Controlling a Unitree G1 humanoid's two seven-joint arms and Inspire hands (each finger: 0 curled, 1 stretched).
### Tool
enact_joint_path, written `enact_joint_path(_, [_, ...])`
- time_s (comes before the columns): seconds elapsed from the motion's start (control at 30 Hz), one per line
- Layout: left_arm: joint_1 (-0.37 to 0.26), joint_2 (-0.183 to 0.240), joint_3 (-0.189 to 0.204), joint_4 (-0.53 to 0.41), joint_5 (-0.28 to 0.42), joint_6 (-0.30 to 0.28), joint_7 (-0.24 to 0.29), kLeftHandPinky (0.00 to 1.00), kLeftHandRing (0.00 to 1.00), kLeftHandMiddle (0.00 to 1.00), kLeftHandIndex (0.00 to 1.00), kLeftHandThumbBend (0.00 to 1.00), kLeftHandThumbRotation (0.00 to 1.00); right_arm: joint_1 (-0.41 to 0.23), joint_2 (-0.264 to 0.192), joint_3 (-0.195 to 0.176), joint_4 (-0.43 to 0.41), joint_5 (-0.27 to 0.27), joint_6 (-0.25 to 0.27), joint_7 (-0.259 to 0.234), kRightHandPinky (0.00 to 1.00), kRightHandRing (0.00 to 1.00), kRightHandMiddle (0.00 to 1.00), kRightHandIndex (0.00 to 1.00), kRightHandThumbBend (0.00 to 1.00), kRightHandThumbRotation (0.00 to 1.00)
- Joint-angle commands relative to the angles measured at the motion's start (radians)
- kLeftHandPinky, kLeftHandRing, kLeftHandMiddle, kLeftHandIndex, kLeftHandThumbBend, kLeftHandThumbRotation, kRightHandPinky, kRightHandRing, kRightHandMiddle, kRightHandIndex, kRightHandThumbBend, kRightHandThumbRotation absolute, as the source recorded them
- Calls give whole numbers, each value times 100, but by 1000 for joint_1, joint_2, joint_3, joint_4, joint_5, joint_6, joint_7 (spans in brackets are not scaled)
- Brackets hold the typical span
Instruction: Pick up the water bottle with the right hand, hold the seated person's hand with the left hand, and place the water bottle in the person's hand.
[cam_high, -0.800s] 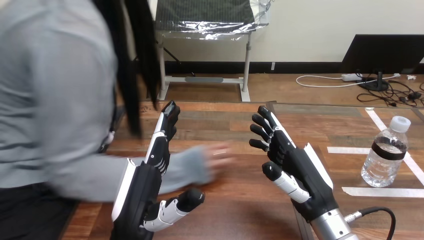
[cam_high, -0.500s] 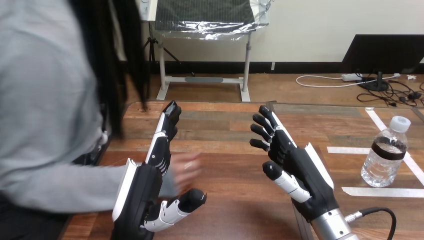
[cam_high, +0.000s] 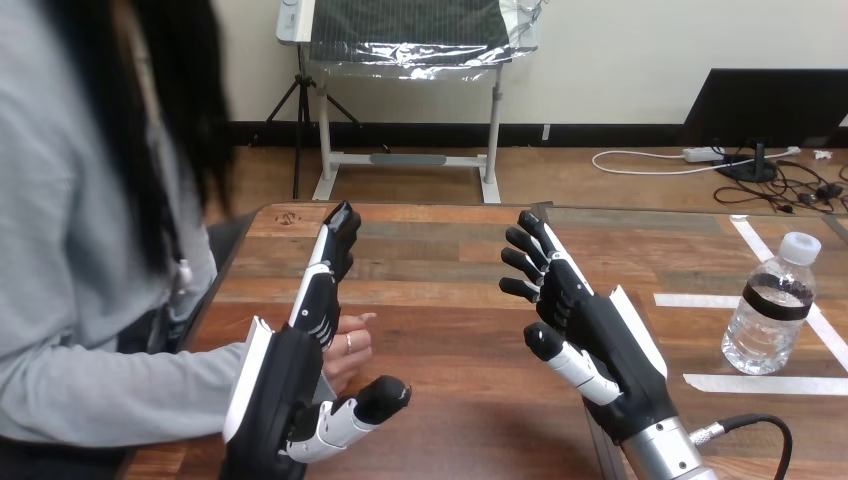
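A clear water bottle (cam_high: 771, 305) with a white cap and a dark label band stands upright on the table at the right, among white tape lines. My right hand (cam_high: 585, 325) is raised over the table's middle, fingers straight and spread, well left of the bottle and apart from it. My left hand (cam_high: 300, 360) stands edge-on at the lower left, fingers straight and pointing away, thumb out to the right. The person's hand (cam_high: 347, 350) rests on the table just right of my left hand, partly hidden behind it; I cannot tell whether they touch.
The person sits at the table's left side, a grey sleeve (cam_high: 110, 385) lying along the left edge. White tape strips (cam_high: 765, 383) mark the wood around the bottle. A black cable (cam_high: 745, 425) runs from my right forearm at the lower right.
The person's hand has drawn back leftward from the table's middle to beside my left hand, and the person has leaned back to the left. Both my hands and the bottle have stayed put.
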Motion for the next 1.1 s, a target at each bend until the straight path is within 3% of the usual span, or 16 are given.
enact_joint_path(0.0, [-29,-9,17,-37,-13,-6,-1,100,100,100,100,100,78,-37,2,-4,-45,0,-27,-13,87,95,97,100,100,78])
enact_joint_path(0.57, [-21,-15,29,-44,0,0,1,100,100,100,100,100,78,-39,0,-12,-46,12,-24,-10,89,95,97,100,100,77])
enact_joint_path(0.77, [-29,-15,29,-32,-7,-12,-6,100,100,100,100,100,79,-42,-18,-22,-43,-61,-41,-132,88,93,96,99,100,79])
enact_joint_path(0.9, [-33,-15,27,-23,-17,-20,-11,100,100,100,100,100,79,-51,-24,-28,-39,-61,-45,-158,87,93,97,99,100,78])
enact_joint_path(1.07, [-30,-15,24,-29,-27,-9,-19,100,100,100,100,100,78,-65,-38,-46,-31,-85,-57,-245,85,93,96,98,100,76])
